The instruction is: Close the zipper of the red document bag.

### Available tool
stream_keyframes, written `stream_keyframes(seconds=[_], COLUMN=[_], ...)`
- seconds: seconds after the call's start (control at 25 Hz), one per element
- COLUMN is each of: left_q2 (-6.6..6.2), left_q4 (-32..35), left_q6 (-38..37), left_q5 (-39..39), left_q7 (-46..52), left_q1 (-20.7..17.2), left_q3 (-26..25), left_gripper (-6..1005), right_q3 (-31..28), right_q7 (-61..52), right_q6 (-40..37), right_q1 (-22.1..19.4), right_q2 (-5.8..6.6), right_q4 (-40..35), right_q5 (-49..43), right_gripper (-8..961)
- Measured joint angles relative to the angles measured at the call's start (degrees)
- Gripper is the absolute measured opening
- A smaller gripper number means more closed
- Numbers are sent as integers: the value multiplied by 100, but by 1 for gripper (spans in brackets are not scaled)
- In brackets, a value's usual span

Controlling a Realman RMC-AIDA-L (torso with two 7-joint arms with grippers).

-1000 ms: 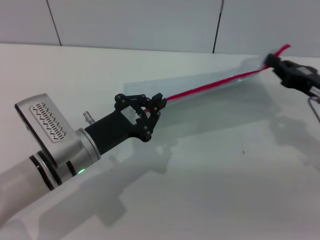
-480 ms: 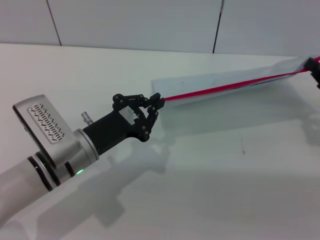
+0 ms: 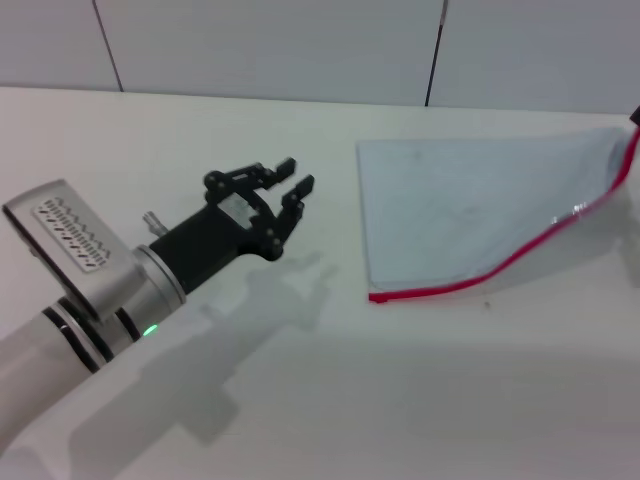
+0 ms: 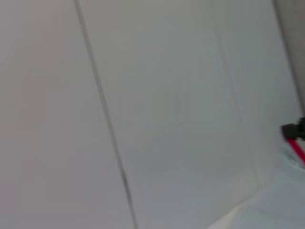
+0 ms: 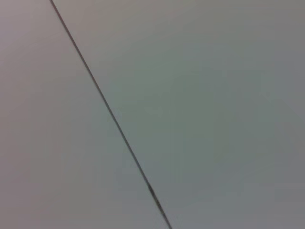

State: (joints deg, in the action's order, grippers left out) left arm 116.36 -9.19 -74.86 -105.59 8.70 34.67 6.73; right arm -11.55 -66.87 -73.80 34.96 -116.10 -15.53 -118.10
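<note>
The red document bag (image 3: pixel 470 200), a pale-blue translucent pouch, lies flat on the white table at the right. Its zipper (image 3: pixel 500 265) is the red strip along the near edge, curving up toward the right border. That right end is lifted off the table. Only a dark tip of my right gripper (image 3: pixel 636 116) shows there. The left wrist view shows the right gripper (image 4: pixel 291 130) far off, shut on the end of the zipper (image 4: pixel 298 149). My left gripper (image 3: pixel 298 172) hovers open and empty, left of the bag's near-left corner and clear of it.
The white table (image 3: pixel 420 380) stretches around the bag. A grey panelled wall (image 3: pixel 300 50) runs along its far edge. The left arm's silver wrist housing (image 3: pixel 75 250) fills the lower left. The right wrist view shows only wall panels (image 5: pixel 190 95).
My left gripper has let go of the zipper, opened and drawn back to the left. The bag has dropped from its taut, lifted pose to lie flat, farther right. The right gripper has moved almost out of view.
</note>
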Motion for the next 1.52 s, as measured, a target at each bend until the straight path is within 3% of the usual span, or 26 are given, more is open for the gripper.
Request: stream_keyframes(seconds=[0.4, 0.68, 0.88, 1.52], left_q2=[-5, -12, -24, -21], left_q4=[-25, -24, 3, 7], left_q6=[-230, -775, -1040, -1452], left_q5=[62, 947, 1396, 1828], left_q7=[65, 69, 79, 374], left_q1=[-231, -451, -583, -739], left_q3=[-758, -781, -785, -865], left_gripper=[431, 526, 540, 540], right_q3=[-1111, -2119, -2242, -2246], right_q7=[2325, 4958, 5548, 5542], right_q6=[-668, -645, -641, -694], right_q1=[-343, -773, -874, -927], right_q2=[-44, -102, -104, -105], right_q4=[766, 1847, 2165, 2253], right_q5=[1, 12, 13, 6], right_gripper=[319, 575, 693, 686])
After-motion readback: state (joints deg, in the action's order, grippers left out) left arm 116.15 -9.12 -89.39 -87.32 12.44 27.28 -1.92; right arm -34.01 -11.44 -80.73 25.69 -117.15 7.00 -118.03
